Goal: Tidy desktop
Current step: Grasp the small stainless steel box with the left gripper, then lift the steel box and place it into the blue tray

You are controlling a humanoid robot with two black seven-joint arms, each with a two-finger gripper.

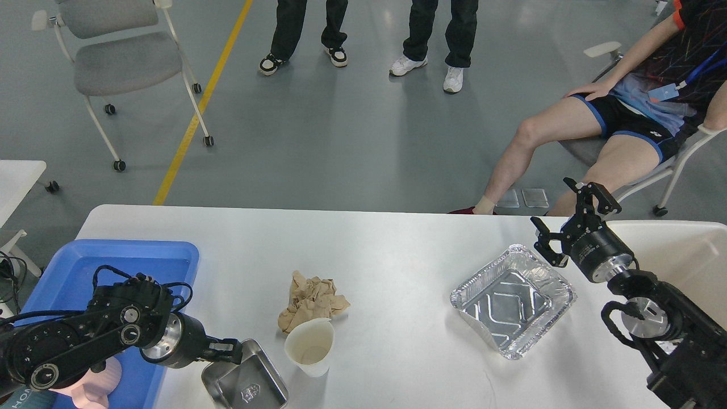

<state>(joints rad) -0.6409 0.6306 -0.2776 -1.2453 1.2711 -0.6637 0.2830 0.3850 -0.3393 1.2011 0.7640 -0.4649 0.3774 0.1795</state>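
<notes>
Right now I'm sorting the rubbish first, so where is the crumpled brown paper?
In the head view the crumpled brown paper lies left of centre on the desktop, touching the white paper cup just in front of it.

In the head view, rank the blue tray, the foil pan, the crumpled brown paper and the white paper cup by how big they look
Largest to smallest:
1. blue tray, partly hidden by the left arm
2. foil pan
3. crumpled brown paper
4. white paper cup
Paper and cup look close; the cup sits nearer the camera.
</notes>
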